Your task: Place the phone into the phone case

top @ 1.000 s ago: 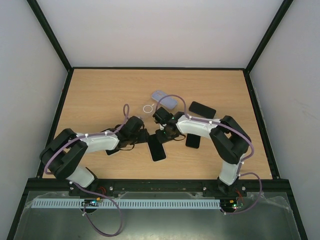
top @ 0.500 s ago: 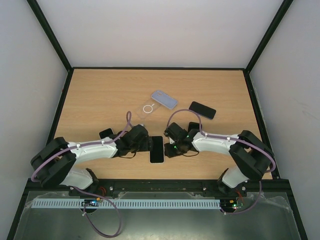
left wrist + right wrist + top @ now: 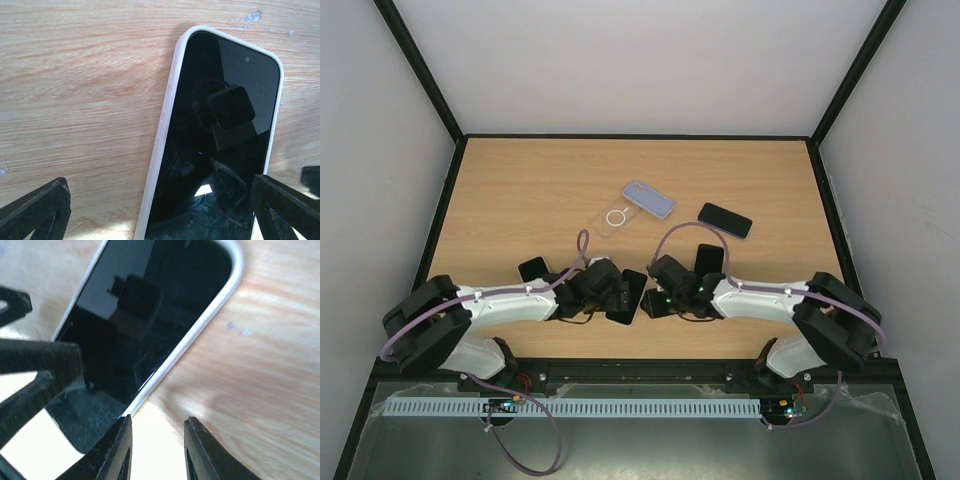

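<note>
A black-screened phone point(image 3: 627, 298) with a white rim round it lies face up on the wooden table point(image 3: 520, 190), near the front edge. My left gripper point(image 3: 615, 288) is open wide over it. In the left wrist view the phone point(image 3: 215, 150) lies between the spread fingers point(image 3: 35, 212), which do not touch it. My right gripper point(image 3: 656, 292) stands just right of the phone point(image 3: 140, 315), open a narrow gap with only bare wood between its fingers point(image 3: 200, 452). A clear case point(image 3: 615, 218) with a ring and a lilac case point(image 3: 649, 198) lie further back.
Three other dark phones lie on the table: one by the left arm point(image 3: 533, 268), one behind the right arm point(image 3: 709, 260), one at the back right point(image 3: 725, 220). Black frame rails point(image 3: 440, 230) border the table.
My left gripper has opened wide round the phone. The right gripper has opened slightly. Both arms have come down towards the near edge, and the phone now lies slightly turned.
</note>
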